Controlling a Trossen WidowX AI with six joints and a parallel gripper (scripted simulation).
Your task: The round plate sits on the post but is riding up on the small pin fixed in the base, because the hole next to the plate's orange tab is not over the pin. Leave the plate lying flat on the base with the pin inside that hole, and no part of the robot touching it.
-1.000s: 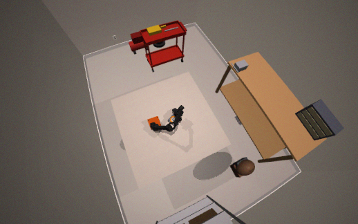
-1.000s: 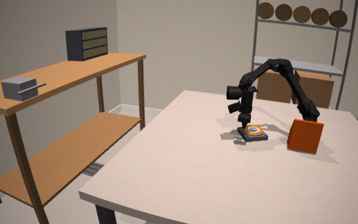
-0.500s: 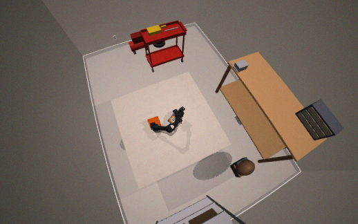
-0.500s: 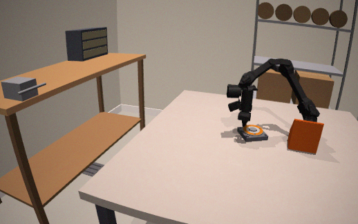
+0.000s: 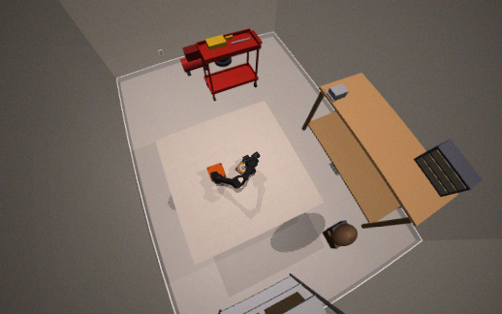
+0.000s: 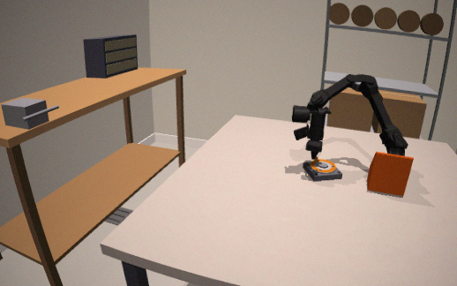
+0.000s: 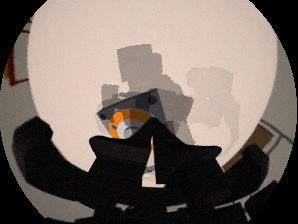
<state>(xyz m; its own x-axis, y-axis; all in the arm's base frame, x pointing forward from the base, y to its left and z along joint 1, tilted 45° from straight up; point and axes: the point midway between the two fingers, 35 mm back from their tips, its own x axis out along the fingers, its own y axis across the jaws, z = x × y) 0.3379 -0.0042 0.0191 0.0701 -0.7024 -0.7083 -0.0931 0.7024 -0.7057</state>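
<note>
Overhead, arm (image 6: pixel 370 94) arched, gripper (image 6: pixel 314 155) pointed straight down, jaws together on nothing, tip at the round plate (image 6: pixel 325 165).

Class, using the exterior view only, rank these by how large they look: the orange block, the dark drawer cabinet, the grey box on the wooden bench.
1. Dark drawer cabinet and orange block: look alike, unranked.
2. Grey box: smallest, though nearer the camera than the cabinet.

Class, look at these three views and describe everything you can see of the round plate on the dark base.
The round plate is a small grey disc with an orange band round its rim and a pale centre. It lies on a dark square base on the pale table, beside the orange block. The shut tool points straight down at its left edge, holding nothing; contact cannot be told. The tab, hole and pin are too small to make out.
</note>
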